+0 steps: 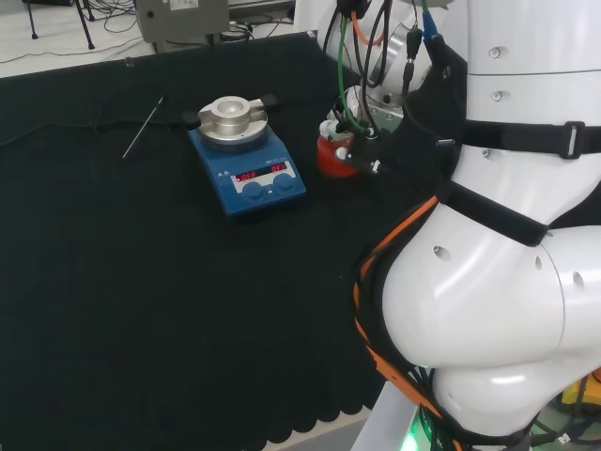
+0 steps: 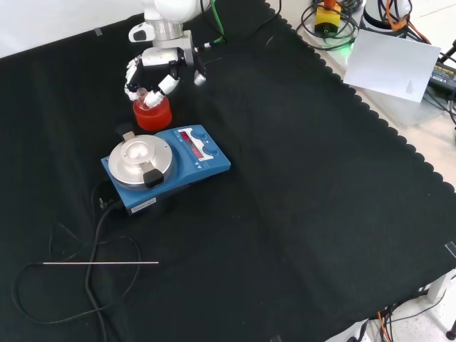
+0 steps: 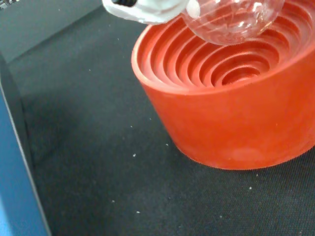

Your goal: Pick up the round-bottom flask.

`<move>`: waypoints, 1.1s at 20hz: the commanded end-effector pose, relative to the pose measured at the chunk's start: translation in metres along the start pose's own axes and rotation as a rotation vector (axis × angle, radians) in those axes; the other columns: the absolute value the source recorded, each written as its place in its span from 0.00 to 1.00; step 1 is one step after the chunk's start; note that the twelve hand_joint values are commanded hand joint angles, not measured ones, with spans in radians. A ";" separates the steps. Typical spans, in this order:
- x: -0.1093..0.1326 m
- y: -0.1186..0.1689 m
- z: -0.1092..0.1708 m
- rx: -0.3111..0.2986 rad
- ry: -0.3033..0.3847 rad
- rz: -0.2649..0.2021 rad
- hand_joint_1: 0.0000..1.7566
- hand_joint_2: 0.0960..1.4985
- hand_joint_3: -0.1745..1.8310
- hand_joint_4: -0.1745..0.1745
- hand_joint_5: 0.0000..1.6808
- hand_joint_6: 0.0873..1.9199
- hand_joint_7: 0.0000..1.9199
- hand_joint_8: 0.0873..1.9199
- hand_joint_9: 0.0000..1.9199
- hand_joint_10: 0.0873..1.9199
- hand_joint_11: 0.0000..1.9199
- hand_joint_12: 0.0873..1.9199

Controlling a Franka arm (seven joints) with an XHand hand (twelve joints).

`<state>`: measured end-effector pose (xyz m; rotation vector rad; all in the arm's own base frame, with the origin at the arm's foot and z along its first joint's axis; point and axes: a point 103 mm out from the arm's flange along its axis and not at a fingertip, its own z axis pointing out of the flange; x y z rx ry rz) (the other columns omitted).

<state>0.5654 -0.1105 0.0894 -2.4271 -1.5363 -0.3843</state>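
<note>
Here my hand (image 2: 158,71) curls its fingers round the round-bottom flask (image 3: 231,19). The clear bulb hangs just above the red ribbed stand (image 3: 231,113), beside the blue hotplate (image 2: 167,167).

**Black cloth, pale floor, cluttered edges**

The tabletop (image 2: 299,214) is covered by a black cloth with a scalloped hem, which runs along the right side of the front view and the lower edge of the head view. In the upper right of the front view, beyond the hem, a white sheet (image 2: 392,64) lies on a pale surface among coiled cables (image 2: 335,32) and a yellow-and-red device (image 2: 328,14). In the upper left of the head view a light floor (image 1: 56,38) shows behind the cloth, with dark stand legs (image 1: 84,28), loose cables and a grey box (image 1: 183,19) at the top centre. Light is even and soft.
</note>
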 end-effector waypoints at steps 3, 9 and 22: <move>0.015 -0.010 -0.032 0.031 0.070 0.035 0.63 0.70 0.00 1.00 0.73 0.29 0.39 0.26 0.46 0.22 0.25 0.62; 0.026 -0.019 -0.056 0.119 0.178 0.014 0.63 0.70 0.00 1.00 0.74 0.28 0.39 0.26 0.47 0.21 0.26 0.62; 0.056 -0.037 -0.091 0.083 0.219 0.002 0.63 0.70 0.00 1.00 0.75 0.26 0.40 0.26 0.47 0.21 0.28 0.61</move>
